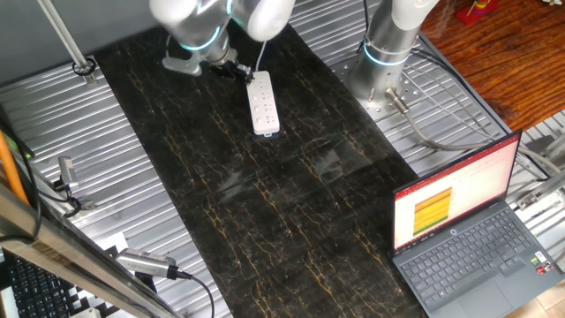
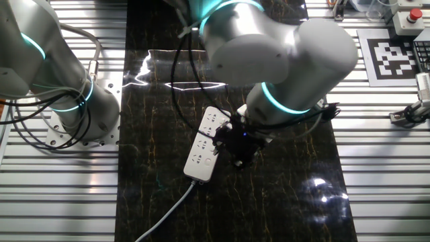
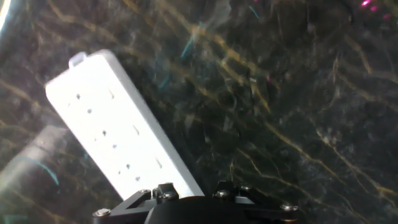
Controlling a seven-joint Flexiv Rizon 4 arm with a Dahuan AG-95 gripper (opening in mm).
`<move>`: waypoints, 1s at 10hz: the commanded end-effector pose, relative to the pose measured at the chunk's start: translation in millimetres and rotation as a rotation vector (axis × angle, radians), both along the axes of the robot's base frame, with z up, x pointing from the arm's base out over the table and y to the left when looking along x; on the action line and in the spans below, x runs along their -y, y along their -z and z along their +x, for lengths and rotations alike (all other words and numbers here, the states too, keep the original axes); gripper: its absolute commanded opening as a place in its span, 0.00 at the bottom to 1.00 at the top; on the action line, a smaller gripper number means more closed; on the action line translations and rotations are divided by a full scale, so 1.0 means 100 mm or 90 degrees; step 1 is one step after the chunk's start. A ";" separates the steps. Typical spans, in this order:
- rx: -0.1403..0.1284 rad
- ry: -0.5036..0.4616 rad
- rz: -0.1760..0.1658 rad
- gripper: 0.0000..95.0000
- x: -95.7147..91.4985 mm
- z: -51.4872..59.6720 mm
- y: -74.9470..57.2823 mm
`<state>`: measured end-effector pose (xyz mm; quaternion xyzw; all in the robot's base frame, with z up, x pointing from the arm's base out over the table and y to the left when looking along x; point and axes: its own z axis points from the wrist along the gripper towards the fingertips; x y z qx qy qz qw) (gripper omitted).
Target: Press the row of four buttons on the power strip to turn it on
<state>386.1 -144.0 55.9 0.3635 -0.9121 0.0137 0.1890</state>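
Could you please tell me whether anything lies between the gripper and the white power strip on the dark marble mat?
Nothing visible does. The black two-finger gripper hangs right beside the slim white plastic power strip, at its button edge, with only bare dark marbled mat around them. The silver laptop sits far off near another corner.

A black marbled mat [image 1: 265, 203] with gold veins is spread beneath the hand, over a ribbed metal table [image 1: 53, 124]. An open laptop [image 1: 468, 234], its screen lit in red and yellow, is seen well away from the hand. A second robot base [image 1: 384, 62] is bolted beside the mat. A checkered marker [image 2: 396, 57] is laid far off.
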 end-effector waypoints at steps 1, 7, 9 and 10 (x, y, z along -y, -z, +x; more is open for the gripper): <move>0.001 -0.003 0.001 0.40 -0.01 -0.01 0.00; -0.001 -0.008 0.004 0.40 -0.03 -0.05 0.07; 0.000 -0.006 0.007 0.40 -0.04 -0.09 0.10; 0.001 -0.002 0.006 0.40 -0.07 -0.11 0.13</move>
